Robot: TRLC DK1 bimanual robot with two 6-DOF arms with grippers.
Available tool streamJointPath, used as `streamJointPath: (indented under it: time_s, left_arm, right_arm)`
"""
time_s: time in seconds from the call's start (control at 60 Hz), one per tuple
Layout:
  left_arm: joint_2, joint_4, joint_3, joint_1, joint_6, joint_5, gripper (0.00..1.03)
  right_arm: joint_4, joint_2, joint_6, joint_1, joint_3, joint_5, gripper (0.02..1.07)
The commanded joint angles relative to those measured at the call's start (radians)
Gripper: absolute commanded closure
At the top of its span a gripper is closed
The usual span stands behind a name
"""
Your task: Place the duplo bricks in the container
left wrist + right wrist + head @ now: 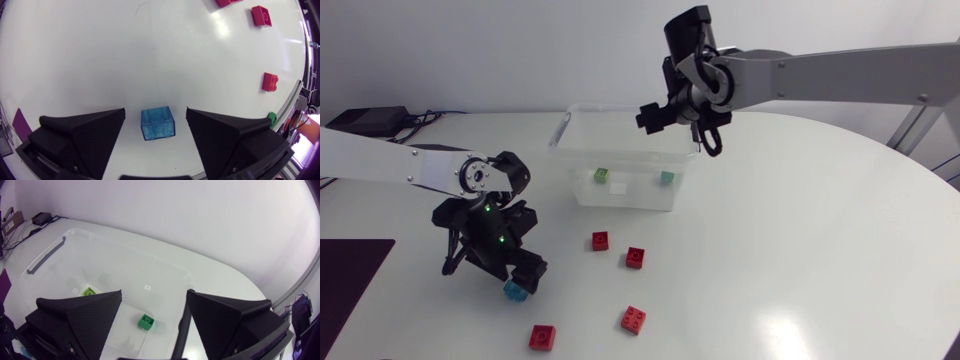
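- Step in hand, as judged: grasping the blue brick. It sits on the surface at about 7 o'clock from the container, well apart from it.
- The left tool is released. Its two fingers stand either side of the blue brick with a gap on each side, touching nothing.
- Centre the brick between the fingers before you clench. The gaps look roughly even, so little correction should be needed.
- Close on the flat side walls, low on the body, never on the studded top. Wedge-shaped fingers on a tilted face could squeeze the brick out.
- The brick is translucent plastic, glossy and boxy with crisp edges, so expect a hard, slippery face. Clench firmly, lift straight up, then travel toward 1 o'clock.
- The right tool is released and empty, and hangs over the container's 1 o'clock corner. Route the left arm clear of it.
- The container is a clear, thin-walled rectangular tub with a rolled rim. Two green bricks lie on its floor. The transparent rim is hard to see, so pass well above it.
- Four red bricks, opaque and studded, lie on the smooth white surface at about 6 o'clock from the container.
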State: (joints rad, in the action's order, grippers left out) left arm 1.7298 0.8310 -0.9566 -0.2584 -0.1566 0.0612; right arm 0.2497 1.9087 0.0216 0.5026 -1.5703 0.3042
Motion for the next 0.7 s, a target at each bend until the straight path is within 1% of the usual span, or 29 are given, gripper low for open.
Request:
streamJointPath:
  time_s: [0.0,0.1,0.133,0.15,0.333,0.45,0.583,0.683]
  left_arm:
    - [0.02,-0.004,0.021,-0.007,0.035,-0.014,0.51]
    - [0.017,0.005,0.024,-0.005,0.043,-0.023,0.72]
    - [0.017,0.01,0.024,-0.005,0.043,-0.023,0.78]
    - [0.017,0.013,0.024,-0.005,0.045,-0.023,0.79]
    - [0.017,0.033,0.03,-0.012,0.048,-0.044,0.82]
    - [-0.039,0.046,0.021,-0.024,0.048,-0.052,0.84]
    - [-0.131,0.085,-0.047,-0.022,0.045,-0.057,0.84]
    - [-0.184,0.111,-0.126,-0.012,0.043,-0.057,0.84]
  right_arm:
    - [-0.013,-0.125,0.006,0.013,0.092,0.007,0.08]
    - [-0.015,-0.221,0.008,0.034,0.191,0.006,0.08]
    - [-0.015,-0.244,0.009,0.04,0.217,0.006,0.08]
    - [-0.015,-0.257,0.009,0.044,0.231,0.006,0.08]
    - [-0.015,-0.367,0.018,0.067,0.352,0.006,0.08]
    - [-0.007,-0.424,0.023,0.096,0.441,0.0,0.08]
    - [-0.004,-0.487,0.018,0.155,0.556,-0.016,0.08]
    - [0.003,-0.528,0.017,0.194,0.616,-0.054,0.08]
